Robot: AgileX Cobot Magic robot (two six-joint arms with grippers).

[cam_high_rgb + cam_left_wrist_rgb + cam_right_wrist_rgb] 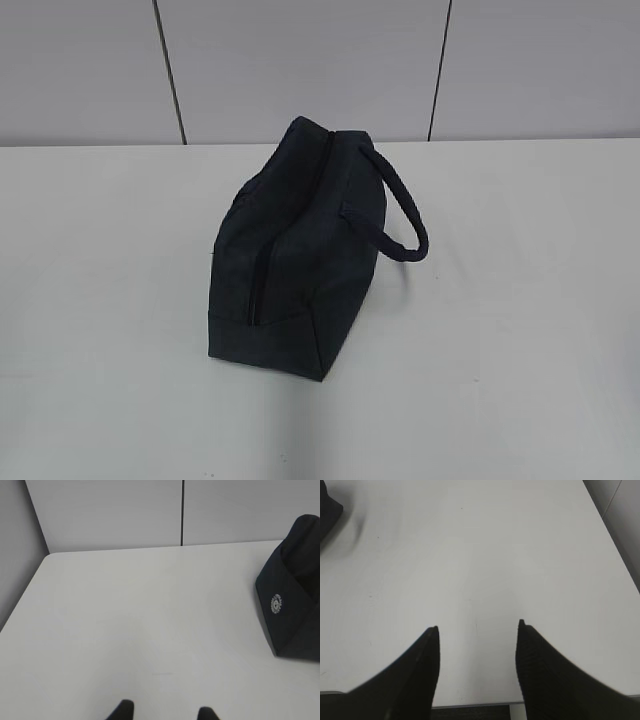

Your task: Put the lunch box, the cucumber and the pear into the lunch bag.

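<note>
- Lunch bag (pixel 290 250) stands on the surface (pixel 520 330), near the middle, one narrow end toward the camera.
- Strap handle (pixel 400 205) loops out to the bag's right.
- Wall panels (pixel 300 60) run behind the surface's far edge.
- Left wrist view: bag at far right, surface corner at upper left.
- Right wrist view: bag at the upper-left corner.

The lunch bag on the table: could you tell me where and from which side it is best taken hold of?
Probably by the strap handle. It arches clear of the lunch bag on the bag's right side, free above the table, so the open right gripper could come in from the right and close across the loop. The fabric body looks too broad and soft.
</note>
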